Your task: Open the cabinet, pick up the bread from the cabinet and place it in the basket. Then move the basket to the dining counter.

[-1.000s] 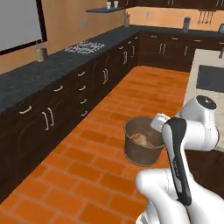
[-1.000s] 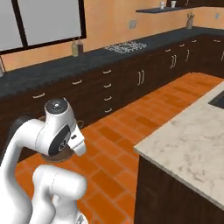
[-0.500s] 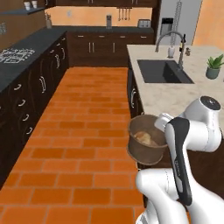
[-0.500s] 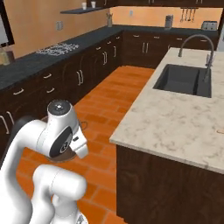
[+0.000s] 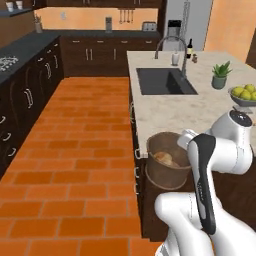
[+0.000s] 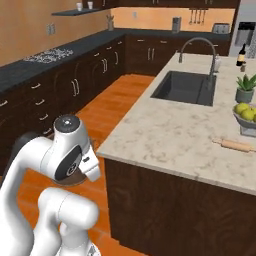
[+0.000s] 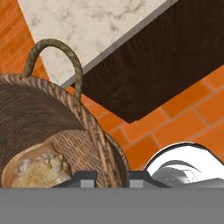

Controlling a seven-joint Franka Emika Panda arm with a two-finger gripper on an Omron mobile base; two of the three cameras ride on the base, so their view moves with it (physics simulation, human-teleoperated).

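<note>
The base has turned and driven on, so both base views have swung from the long black-grey marbled counter (image 5: 25, 47) and its dark cabinets toward the large island with the light beige marbled stone top (image 5: 185, 107), now close ahead. The round brown woven basket (image 5: 167, 160), with the small golden-tan bun (image 5: 165, 158) in it, now hangs just at that dining counter's near corner, over the orange brick floor (image 5: 80, 150).
</note>
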